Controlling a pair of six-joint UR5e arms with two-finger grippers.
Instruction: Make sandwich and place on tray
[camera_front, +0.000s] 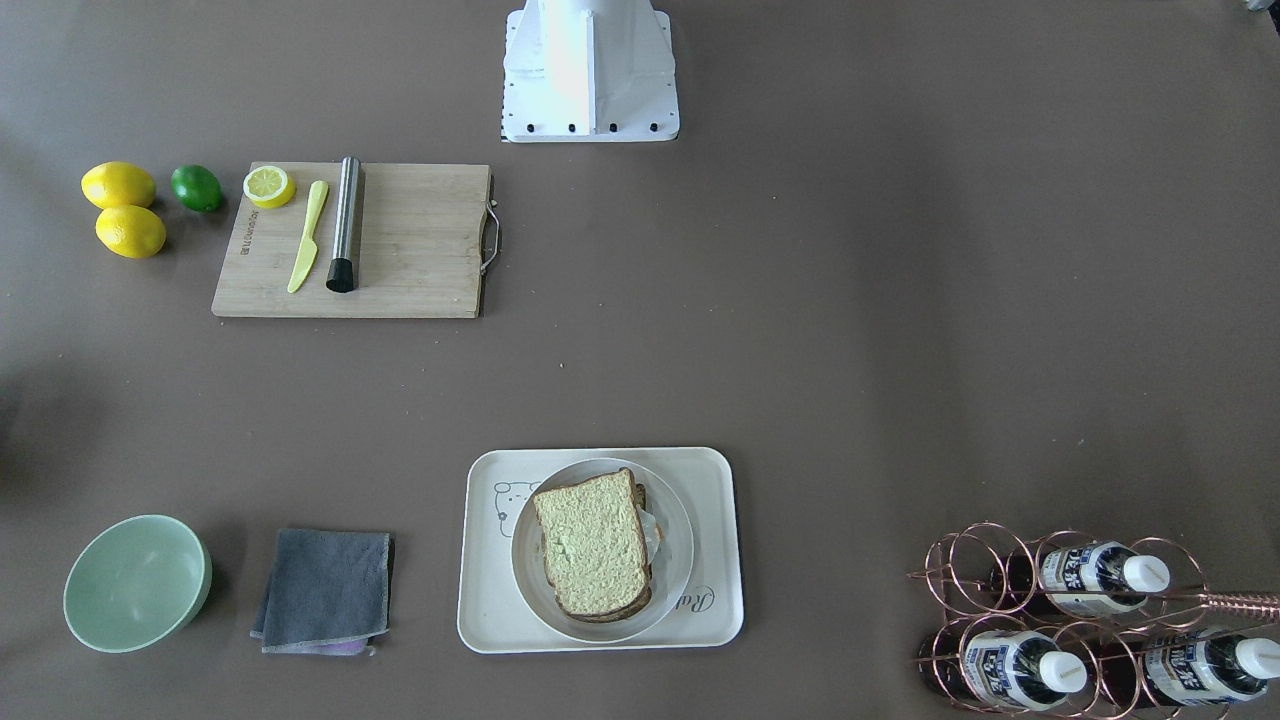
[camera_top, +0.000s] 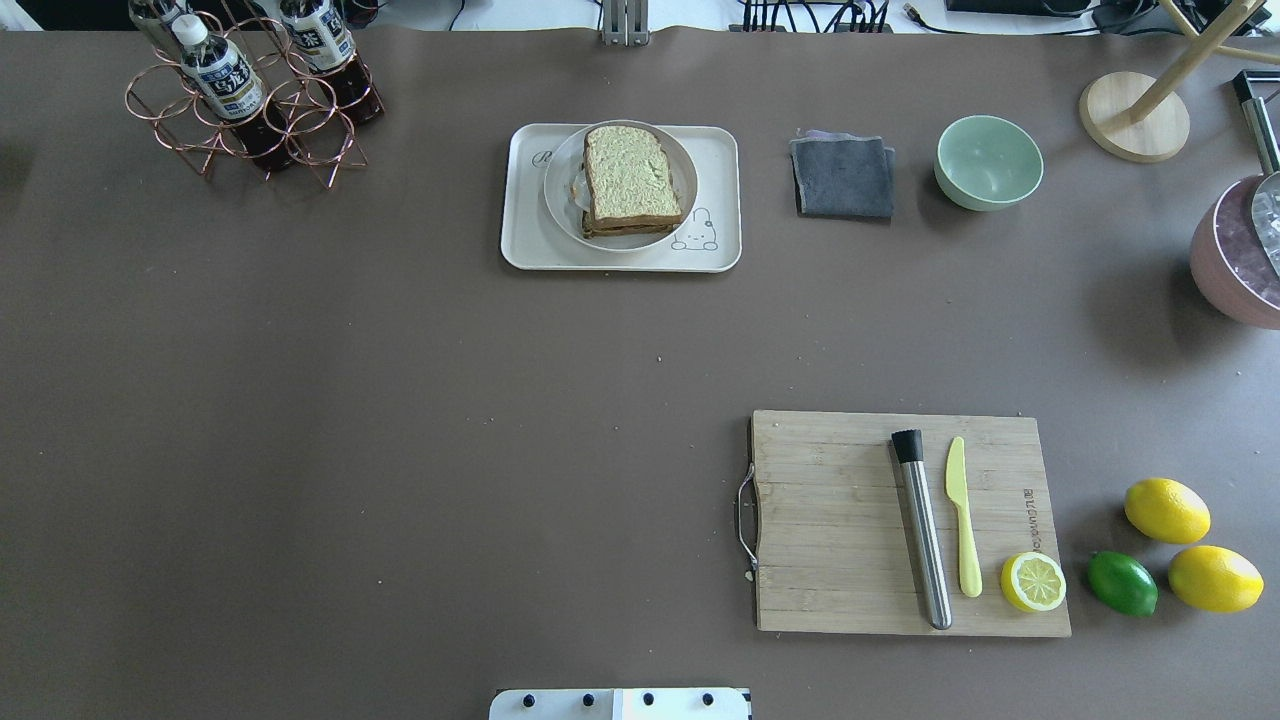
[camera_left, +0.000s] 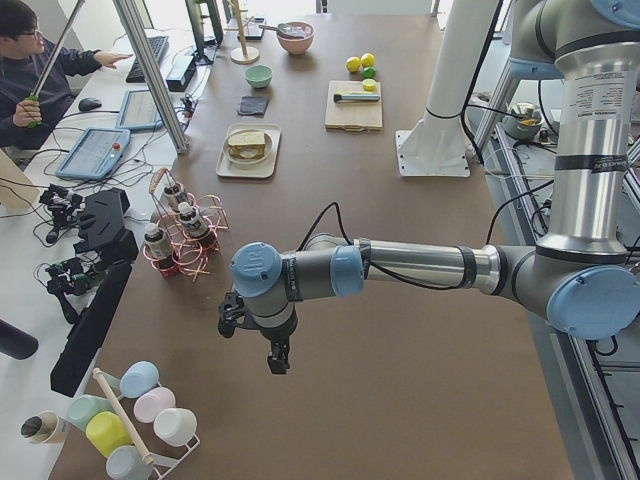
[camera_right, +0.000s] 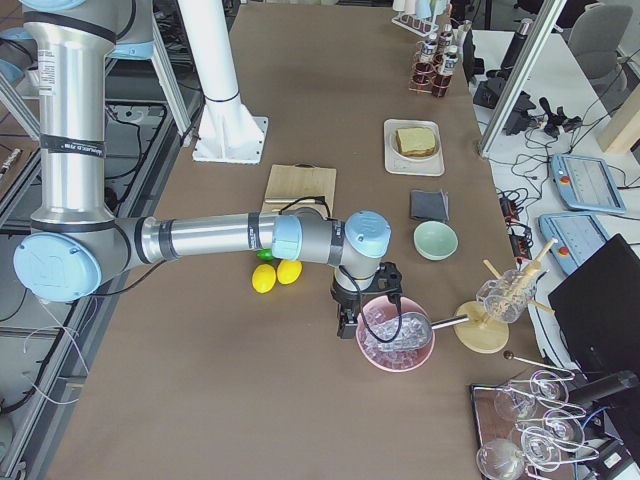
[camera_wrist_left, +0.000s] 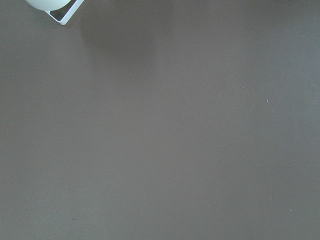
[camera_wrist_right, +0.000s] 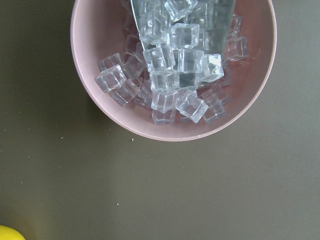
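Observation:
The sandwich (camera_front: 595, 543), with a pale speckled top slice, lies on a round plate (camera_front: 527, 575) on the cream tray (camera_front: 490, 620) at the table's far middle. It also shows in the overhead view (camera_top: 630, 178). My left gripper (camera_left: 277, 362) hangs over bare table at the left end, far from the tray. My right gripper (camera_right: 350, 322) hangs at the right end beside a pink bowl of ice cubes (camera_wrist_right: 172, 70). I cannot tell whether either gripper is open or shut. Both wrist views show no fingers.
A wooden cutting board (camera_top: 830, 520) holds a steel muddler (camera_top: 922, 530), a yellow knife (camera_top: 962, 515) and a lemon half (camera_top: 1033, 582). Two lemons (camera_top: 1166, 510) and a lime (camera_top: 1122, 583) lie beside it. A green bowl (camera_top: 988, 161), grey cloth (camera_top: 843, 177) and bottle rack (camera_top: 250, 95) stand along the far edge.

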